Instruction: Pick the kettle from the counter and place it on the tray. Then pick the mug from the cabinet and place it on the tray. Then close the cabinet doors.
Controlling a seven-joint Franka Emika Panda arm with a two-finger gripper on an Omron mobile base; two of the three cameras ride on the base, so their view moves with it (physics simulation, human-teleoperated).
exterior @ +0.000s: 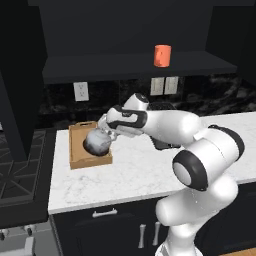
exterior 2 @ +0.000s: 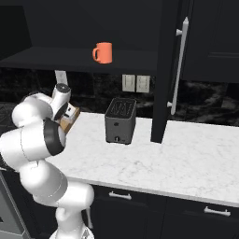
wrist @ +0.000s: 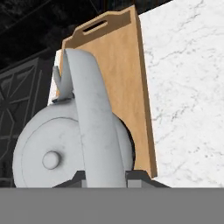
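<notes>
The cabinet (exterior 2: pixel 70 58) stands open, with one mug (exterior: pixel 162 55) alone on its shelf near the front edge. On the counter (exterior: pixel 140 175), one tray (exterior: pixel 80 155) lies at the left end, nothing resting on its floor. One toaster (exterior 2: pixel 120 120) sits near the back edge. The gripper (exterior: pixel 103 131) is closed on the handle of the one kettle (exterior: pixel 97 142), which hangs over the tray's near part.
</notes>
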